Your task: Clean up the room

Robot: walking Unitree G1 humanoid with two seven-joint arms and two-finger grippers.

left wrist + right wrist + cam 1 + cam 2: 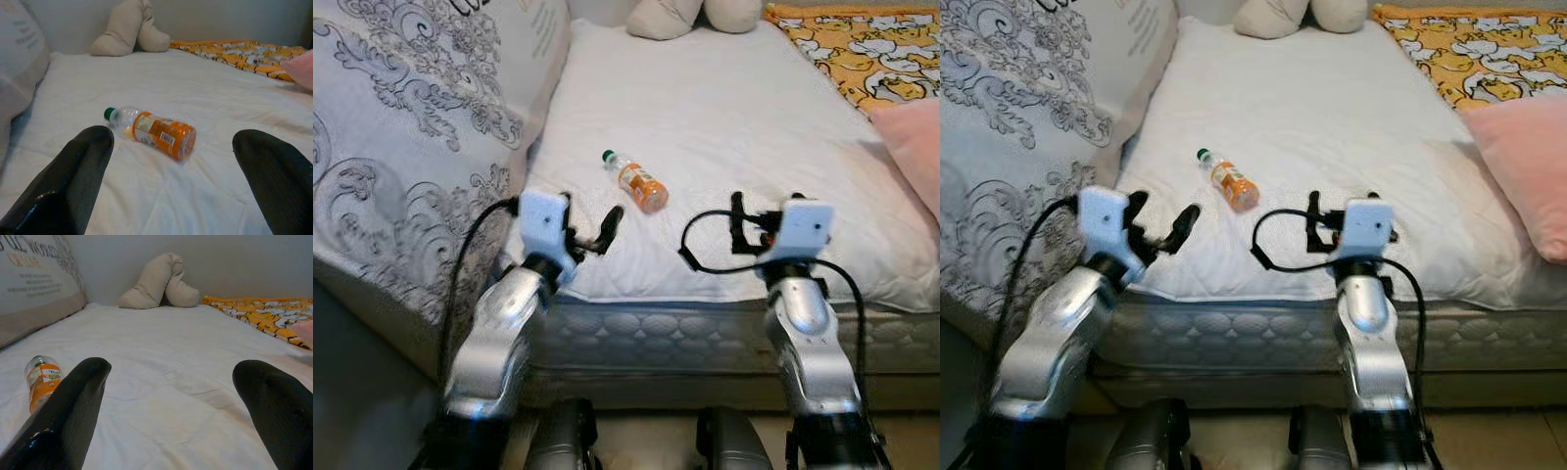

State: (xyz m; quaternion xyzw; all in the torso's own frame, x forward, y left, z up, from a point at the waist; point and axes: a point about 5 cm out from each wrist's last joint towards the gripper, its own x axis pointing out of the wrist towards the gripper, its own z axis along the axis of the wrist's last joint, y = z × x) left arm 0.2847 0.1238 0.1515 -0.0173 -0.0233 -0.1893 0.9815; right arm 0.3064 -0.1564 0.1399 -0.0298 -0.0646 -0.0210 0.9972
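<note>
A plastic bottle (636,182) with an orange label and a green cap lies on its side on the white bed sheet (734,108). My left gripper (589,221) hovers over the bed's near edge, just short of the bottle and slightly to its left. Its fingers (73,186) stand wide open, and the bottle (154,130) lies ahead between them. My right gripper (737,224) is also open, over the sheet to the right of the bottle. In the right wrist view the bottle (41,379) lies off to the side of the fingers (68,416).
A big grey patterned cushion (401,147) leans along the bed's left side. A beige soft pillow (690,15) lies at the far end. An orange-yellow printed blanket (862,49) and a pink pillow (915,147) are at the right. The quilted mattress edge (705,328) faces me.
</note>
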